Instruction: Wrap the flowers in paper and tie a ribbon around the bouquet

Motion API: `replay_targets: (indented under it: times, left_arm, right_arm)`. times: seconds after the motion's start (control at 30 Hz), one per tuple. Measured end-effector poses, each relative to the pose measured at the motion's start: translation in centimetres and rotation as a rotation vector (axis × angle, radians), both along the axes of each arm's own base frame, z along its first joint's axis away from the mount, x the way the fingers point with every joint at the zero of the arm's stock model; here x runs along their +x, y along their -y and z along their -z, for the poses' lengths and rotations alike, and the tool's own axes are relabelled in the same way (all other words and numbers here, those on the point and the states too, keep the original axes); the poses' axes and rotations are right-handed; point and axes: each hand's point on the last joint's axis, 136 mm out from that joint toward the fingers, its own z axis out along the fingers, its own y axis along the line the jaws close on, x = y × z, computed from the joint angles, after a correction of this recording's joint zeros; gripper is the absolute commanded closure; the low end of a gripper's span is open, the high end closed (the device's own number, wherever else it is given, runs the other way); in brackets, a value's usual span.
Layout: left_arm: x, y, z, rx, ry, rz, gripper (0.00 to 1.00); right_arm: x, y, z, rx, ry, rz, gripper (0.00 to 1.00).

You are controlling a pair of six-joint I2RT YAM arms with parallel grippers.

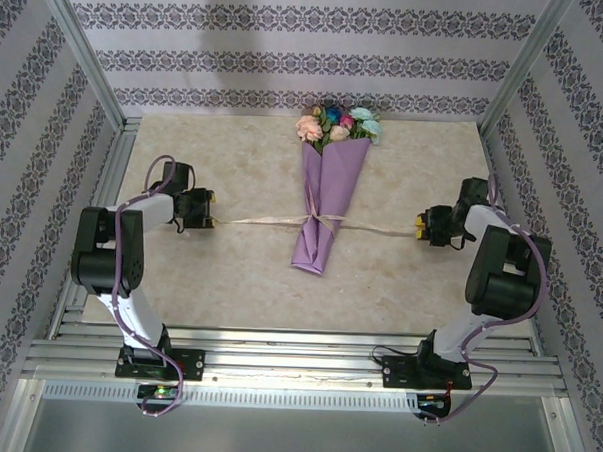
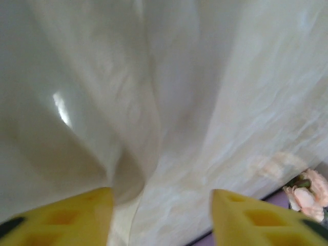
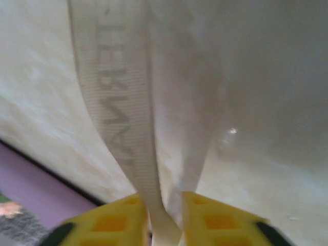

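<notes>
- The bouquet [image 1: 328, 197] lay in the middle of the table [image 1: 229, 273], its wide end pointing away from the arms and its narrow tip toward them.
- The flowers [image 1: 338, 125] — pink, peach, blue and teal — stuck out of the far end of the lilac paper [image 1: 321, 237] cone.
- The ribbon [image 1: 267, 220] was knotted around the lower part of the cone, one cream tail running out to each side across the tabletop.
- The right gripper [image 1: 419, 224], well to the right of the cone, had its yellow fingers [image 3: 118, 223] partly open around the end of the right-hand tail; faint lettering showed on the band in the right wrist view.
- The left gripper [image 1: 211, 210] sat at the end of the left-hand tail. In the left wrist view its jaws stood wide apart, with a pale, blurred fold of ribbon running down beside one finger — not clamped.
- Patterned wallpaper [image 1: 289, 45] lined the enclosure on three sides.
</notes>
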Motion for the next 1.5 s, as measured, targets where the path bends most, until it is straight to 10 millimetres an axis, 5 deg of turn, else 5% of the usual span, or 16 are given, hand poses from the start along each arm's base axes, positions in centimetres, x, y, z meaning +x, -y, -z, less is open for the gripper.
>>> replay_targets:
  times: [0.23,0.33,0.47,0.63,0.73,0.8,0.87,1.07,1.27,1.5]
  left_arm:
    - [-1.5,10.4,-3.6,-0.036,0.051,0.178,0.32]
    - [-1.3,14.8,-2.6,-0.077,0.031,0.221,0.31]
    - [0.5,17.6,0.0,-0.088,-0.013,0.226,0.31]
    - [2.5,18.6,0.4,-0.108,-0.018,0.213,0.39]
    - [4.0,19.6,0.6,-0.128,0.014,0.209,0.51]
    - [3.8,19.9,1.0,-0.134,0.002,0.210,0.69]
    - [4.2,20.2,0.8,-0.152,0.018,0.207,0.99]
    - [4.5,19.7,1.4,-0.156,0.035,0.199,1.00]
    - [4.1,16.6,1.0,-0.171,0.046,0.167,1.00]
    - [2.6,14.9,1.2,-0.231,0.055,0.171,1.00]
  right_arm:
    - [-1.7,-5.3,0.2,0.002,-0.053,-0.049,0.40]
    - [-1.0,-8.9,-0.9,0.022,-0.017,-0.077,0.38]
    - [0.4,-13.5,-0.9,0.073,-0.018,-0.090,0.37]
    - [2.4,-16.8,-0.1,0.120,-0.030,-0.064,0.42]
    - [3.2,-18.0,0.7,0.140,-0.036,-0.046,0.59]
    - [3.4,-18.5,1.4,0.145,-0.049,-0.029,0.80]
    - [3.5,-18.5,1.8,0.142,-0.058,-0.010,0.97]
    - [3.3,-17.2,1.2,0.081,-0.055,-0.003,1.00]
    - [3.2,-14.3,-0.9,0.061,0.018,-0.025,1.00]
    - [-0.2,-10.7,1.6,0.090,-0.028,-0.026,1.00]
